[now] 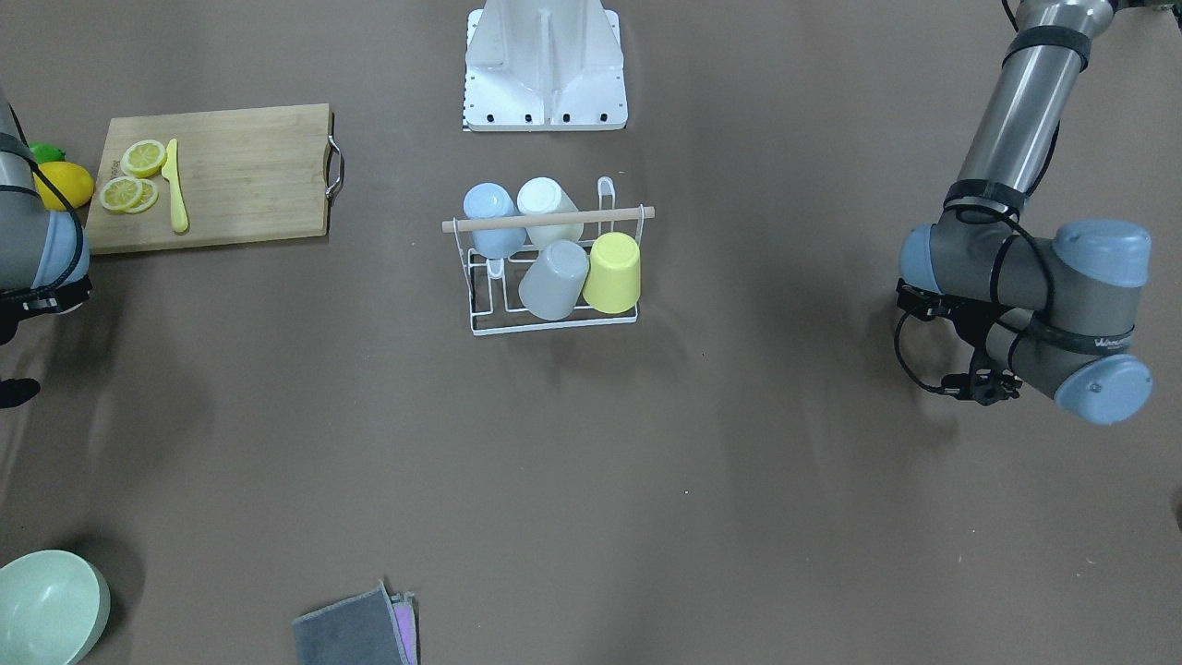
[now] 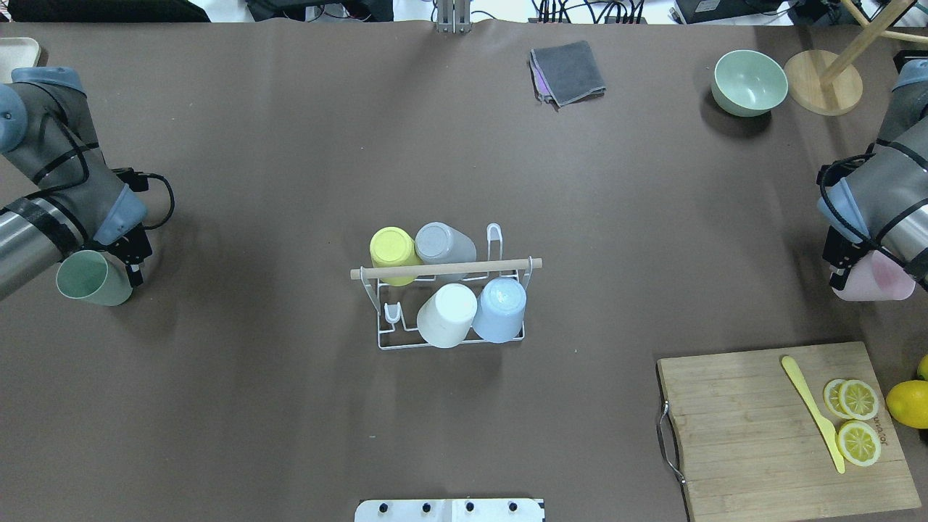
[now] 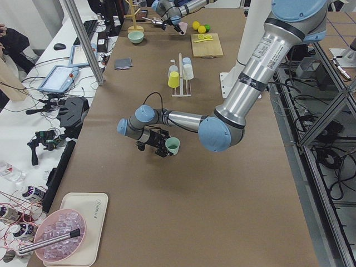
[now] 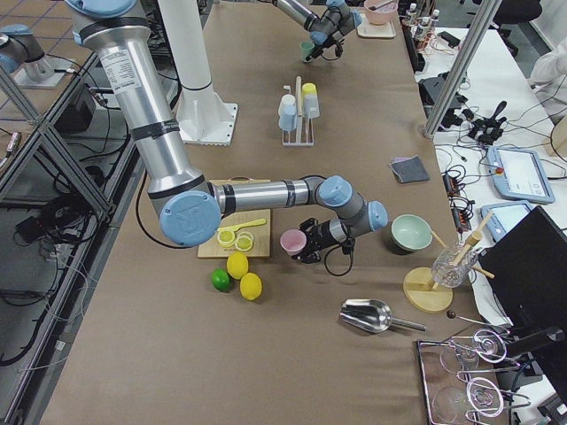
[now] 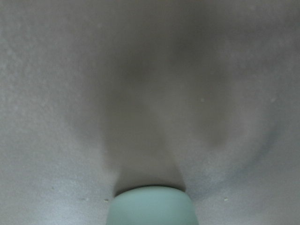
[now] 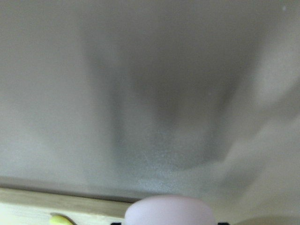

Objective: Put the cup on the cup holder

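**One cup gripped, four on the rack**

At the bottom edge of the overhead view sits the robot's white base plate [image 2: 449, 510]. In the lower right lies a wooden cutting board [image 2: 754, 435] carrying a yellow plastic knife [image 2: 812, 409] and lemon slices [image 2: 858, 442]. A whole lemon [image 2: 908, 403] sits just beside the board's right edge.

At mid-frame stands the cup holder [image 2: 435, 345]. A cream cup [image 2: 447, 315], a light blue cup [image 2: 500, 308], a yellow cup [image 2: 392, 251] and a grey cup [image 2: 442, 243] sit upturned on its prongs.

At the left edge, well apart from the holder, the left gripper [image 2: 119, 270] is open around a green cup [image 2: 93, 278], its mouth showing. At the right edge the right gripper [image 2: 852, 274] clasps a pink cup [image 2: 873, 281].

Along the top lie a folded grey cloth [image 2: 568, 71] and a pale green bowl [image 2: 750, 82].
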